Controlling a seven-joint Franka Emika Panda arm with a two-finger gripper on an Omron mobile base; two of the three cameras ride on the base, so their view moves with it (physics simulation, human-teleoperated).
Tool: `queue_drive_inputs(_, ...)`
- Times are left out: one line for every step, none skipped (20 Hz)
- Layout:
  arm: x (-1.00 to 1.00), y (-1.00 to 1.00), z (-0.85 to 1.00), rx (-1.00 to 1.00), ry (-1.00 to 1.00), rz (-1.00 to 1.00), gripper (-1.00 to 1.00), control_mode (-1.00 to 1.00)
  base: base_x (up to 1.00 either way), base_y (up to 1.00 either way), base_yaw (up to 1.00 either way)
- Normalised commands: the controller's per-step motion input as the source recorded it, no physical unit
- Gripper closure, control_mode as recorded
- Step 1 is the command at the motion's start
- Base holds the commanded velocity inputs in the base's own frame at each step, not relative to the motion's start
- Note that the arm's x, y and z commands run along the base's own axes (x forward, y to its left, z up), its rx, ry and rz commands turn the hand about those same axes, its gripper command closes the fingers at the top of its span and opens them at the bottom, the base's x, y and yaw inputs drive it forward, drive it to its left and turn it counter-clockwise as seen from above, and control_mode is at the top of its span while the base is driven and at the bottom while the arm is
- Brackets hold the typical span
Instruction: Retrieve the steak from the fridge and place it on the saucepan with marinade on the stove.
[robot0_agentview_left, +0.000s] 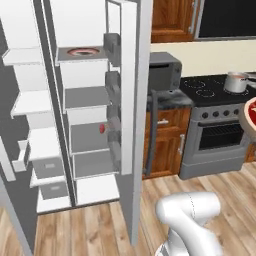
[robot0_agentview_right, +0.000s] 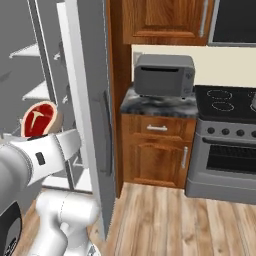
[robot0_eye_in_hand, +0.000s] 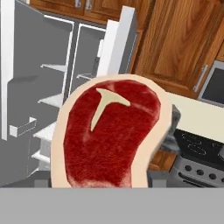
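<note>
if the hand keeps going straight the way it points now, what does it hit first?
Hard to say: the steak held in the hand blocks the centre of the hand view. Around it sit the open fridge and wood cabinets; probably the fridge door edge or cabinets, depth unclear.

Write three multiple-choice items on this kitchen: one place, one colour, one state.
1. The small shiny steel saucepan stands:
A. inside the fridge
B. on the black glass stove top
C. on the floor

2. The boxy toaster oven on the counter is:
A. grey
B. red
C. green

3. The tall silver-grey fridge is:
A. shut
B. tipped over
C. open

Answers:
1 B, it sits on a back burner.
2 A, its casing is grey all over.
3 C, the white shelves show.
</note>
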Motion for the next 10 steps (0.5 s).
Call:
queue_drive_inputs(0.0, 0.0, 0.0, 0.0, 0.0, 0.0, 1.0, 1.0, -0.05, -0.74, 0.0)
queue_drive_inputs(0.0, 0.0, 0.0, 0.0, 0.0, 0.0, 1.0, 1.0, -0.05, -0.74, 0.0)
queue_drive_inputs(0.0, 0.0, 0.0, 0.0, 0.0, 0.0, 1.0, 1.0, -0.05, -0.74, 0.0)
queue_drive_inputs(0.0, 0.0, 0.0, 0.0, 0.0, 0.0, 1.0, 1.0, -0.05, -0.73, 0.0)
queue_drive_inputs(0.0, 0.0, 0.0, 0.0, 0.0, 0.0, 1.0, 1.0, -0.06, -0.73, 0.0)
queue_drive_inputs(0.0, 0.0, 0.0, 0.0, 0.0, 0.0, 1.0, 1.0, -0.04, -0.73, 0.0)
queue_drive_inputs(0.0, 0.0, 0.0, 0.0, 0.0, 0.0, 1.0, 1.0, -0.04, -0.72, 0.0)
queue_drive_inputs(0.0, 0.0, 0.0, 0.0, 0.0, 0.0, 1.0, 1.0, -0.04, -0.72, 0.0)
queue_drive_inputs(0.0, 0.0, 0.0, 0.0, 0.0, 0.0, 1.0, 1.0, -0.03, -0.72, 0.0)
queue_drive_inputs(0.0, 0.0, 0.0, 0.0, 0.0, 0.0, 1.0, 1.0, -0.01, -0.7, 0.0)
